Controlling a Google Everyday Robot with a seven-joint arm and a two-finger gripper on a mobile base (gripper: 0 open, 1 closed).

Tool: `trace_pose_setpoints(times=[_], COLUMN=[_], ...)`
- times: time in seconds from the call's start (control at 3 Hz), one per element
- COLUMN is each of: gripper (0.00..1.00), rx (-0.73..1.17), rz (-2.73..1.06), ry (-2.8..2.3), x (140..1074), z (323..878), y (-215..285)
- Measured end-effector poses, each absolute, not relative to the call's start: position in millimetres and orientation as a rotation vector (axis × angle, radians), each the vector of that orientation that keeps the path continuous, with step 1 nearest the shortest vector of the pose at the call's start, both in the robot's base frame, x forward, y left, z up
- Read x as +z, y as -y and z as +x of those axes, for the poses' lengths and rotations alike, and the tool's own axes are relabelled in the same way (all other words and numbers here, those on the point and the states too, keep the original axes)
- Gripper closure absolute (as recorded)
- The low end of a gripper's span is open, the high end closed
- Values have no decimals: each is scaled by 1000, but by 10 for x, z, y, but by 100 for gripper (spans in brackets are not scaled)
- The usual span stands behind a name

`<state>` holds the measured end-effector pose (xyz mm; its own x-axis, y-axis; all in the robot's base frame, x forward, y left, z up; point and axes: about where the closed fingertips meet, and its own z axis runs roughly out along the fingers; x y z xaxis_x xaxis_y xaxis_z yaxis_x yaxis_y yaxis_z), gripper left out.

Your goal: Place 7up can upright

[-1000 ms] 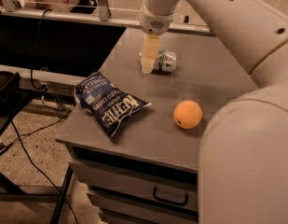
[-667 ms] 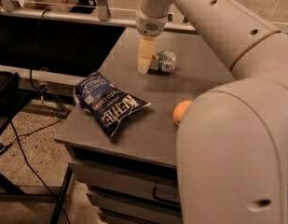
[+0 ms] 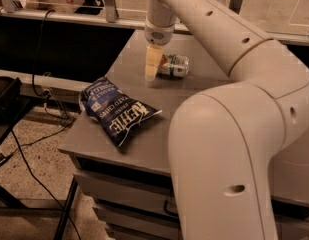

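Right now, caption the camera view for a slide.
Gripper beside the 7up can lying on its side on the grey table, chip bag nearby.

the chip bag (image 3: 119, 111) reads "kettle" in white letters.

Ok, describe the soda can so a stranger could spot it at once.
Start at the grey table top, at its far end where the cream gripper points down. Right beside it lies a small silver-and-green aluminium can on its side. It is the only metal cylinder; its neighbour is a flat dark blue chip bag.
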<state>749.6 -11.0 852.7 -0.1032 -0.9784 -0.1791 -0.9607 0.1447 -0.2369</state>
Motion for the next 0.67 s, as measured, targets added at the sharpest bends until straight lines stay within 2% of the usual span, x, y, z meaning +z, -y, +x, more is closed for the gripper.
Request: trace_pose_setpoints(times=[0.33,0.67], gripper=[12,43], rx=[-118,-162], rz=[-1860,-1865], ry=[-2192,-2221], x=[8361,8288], z=[7605,7667], y=[135,153])
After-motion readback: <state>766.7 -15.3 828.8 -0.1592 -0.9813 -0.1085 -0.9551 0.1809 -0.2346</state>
